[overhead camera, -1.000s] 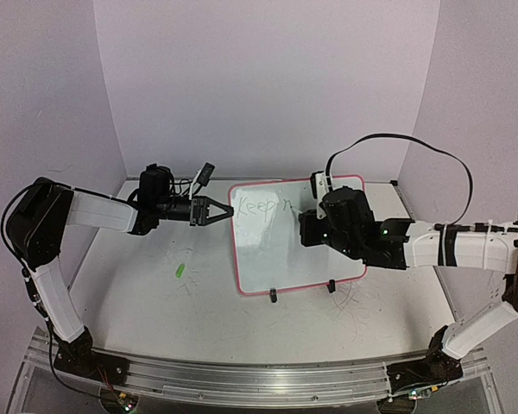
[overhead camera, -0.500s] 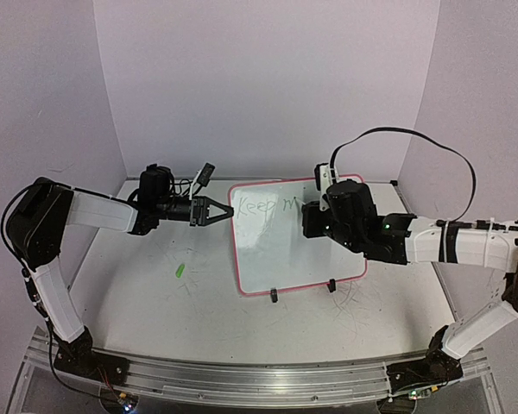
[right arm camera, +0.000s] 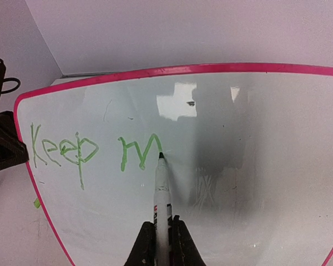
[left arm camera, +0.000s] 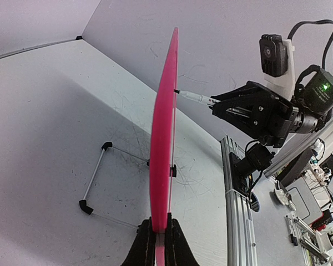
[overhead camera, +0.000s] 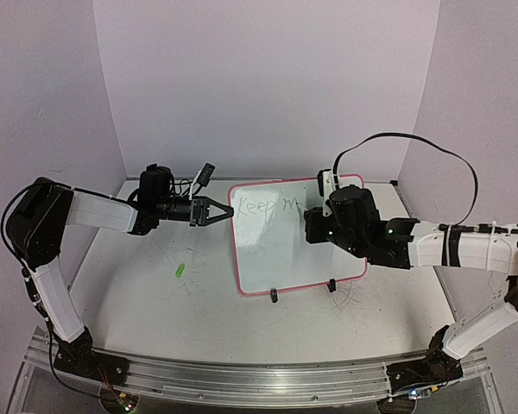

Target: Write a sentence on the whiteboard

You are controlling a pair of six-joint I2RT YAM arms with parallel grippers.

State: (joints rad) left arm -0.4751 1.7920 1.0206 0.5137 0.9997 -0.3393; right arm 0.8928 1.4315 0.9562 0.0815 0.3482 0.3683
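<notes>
The whiteboard (overhead camera: 293, 250) stands tilted on two black feet, white with a pink-red frame. My left gripper (overhead camera: 225, 211) is shut on its left edge, seen edge-on in the left wrist view (left arm camera: 165, 138). My right gripper (right arm camera: 161, 233) is shut on a white marker (right arm camera: 162, 194), whose tip touches the board at the end of an "m". The sentence (right arm camera: 91, 149) reads "Keep m" in green script. In the top view the right gripper (overhead camera: 313, 226) is in front of the board's upper middle, beside the sentence (overhead camera: 268, 207).
A small green cap or scrap (overhead camera: 180, 270) lies on the table left of the board. The board's wire stand (left arm camera: 97, 177) rests behind it. Purple walls close in the back and sides. An aluminium rail (overhead camera: 242, 375) runs along the near edge.
The right gripper moved the marker up then down again, finishing the "m" after "Keep". The left gripper and board have stayed still.
</notes>
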